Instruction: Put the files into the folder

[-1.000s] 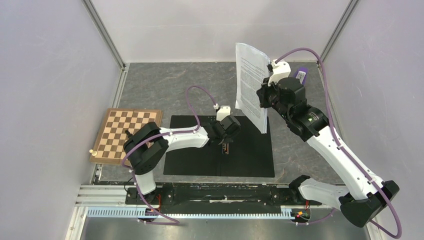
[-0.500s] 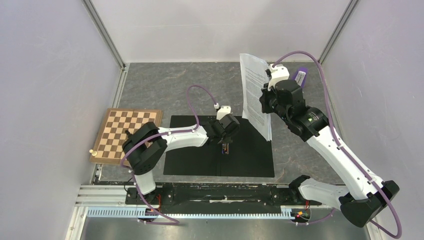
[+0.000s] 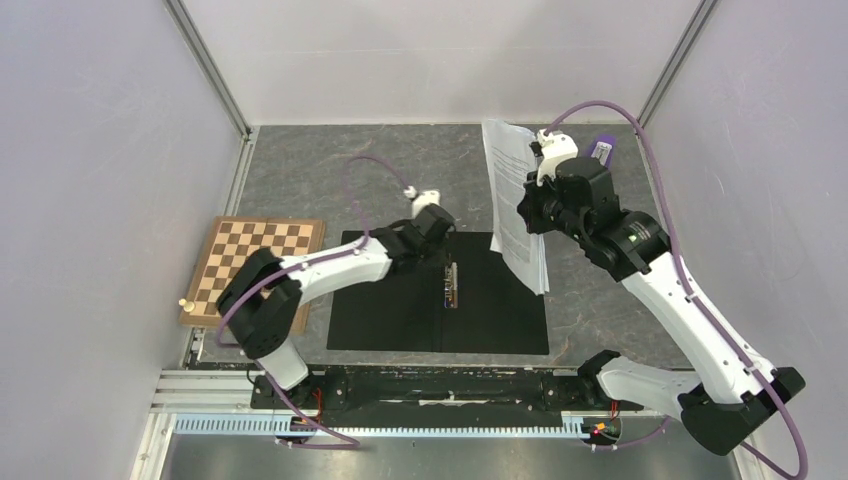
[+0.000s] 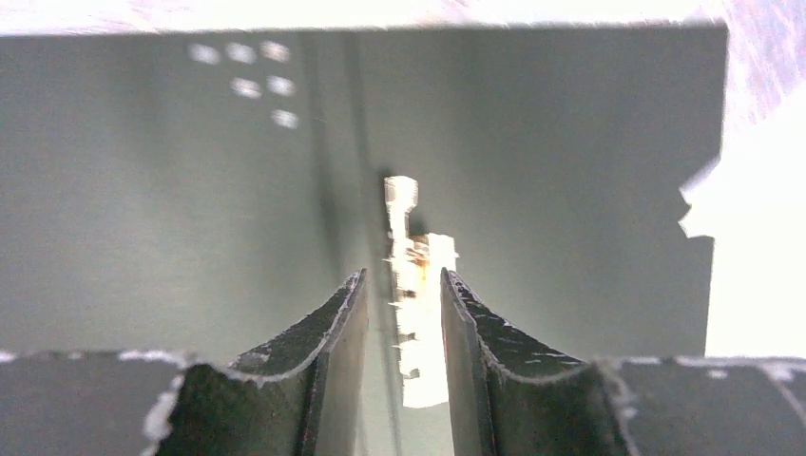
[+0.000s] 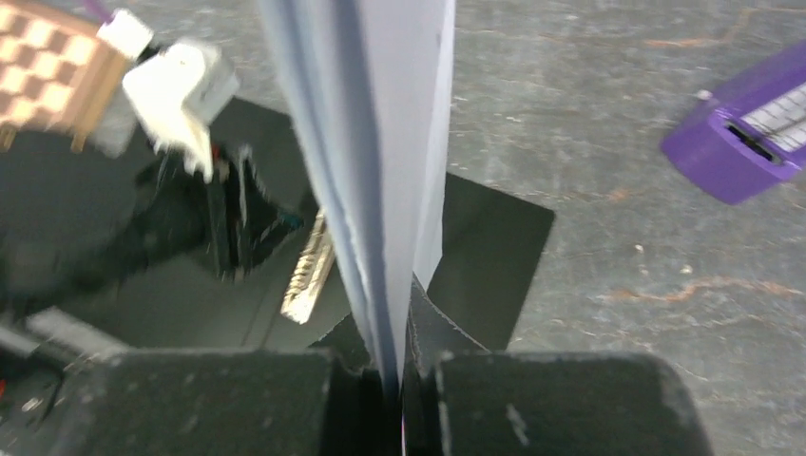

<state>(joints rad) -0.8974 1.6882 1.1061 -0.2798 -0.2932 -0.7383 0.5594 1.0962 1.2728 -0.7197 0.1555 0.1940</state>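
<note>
The folder (image 3: 390, 310) lies open on the table, black inside up, with its metal spine clip (image 3: 452, 285) down the middle. My right gripper (image 3: 527, 208) is shut on the files (image 3: 510, 195), a stack of white printed sheets held on edge above the folder's far right corner. In the right wrist view the files (image 5: 380, 142) rise straight up from the shut gripper (image 5: 399, 380). My left gripper (image 3: 440, 222) is open and empty at the folder's far edge. In the left wrist view it (image 4: 401, 277) frames the clip (image 4: 401, 195) ahead, apart from it.
A checkered wooden chessboard (image 3: 255, 268) lies left of the folder, with a small pale pawn (image 3: 184, 302) at its near left corner. A purple device (image 3: 603, 150) sits at the back right, also in the right wrist view (image 5: 741, 133). Walls enclose the table.
My left gripper has drawn back from the spine clip to the folder's far edge. My right gripper has turned and lowered the files toward the folder's right half.
</note>
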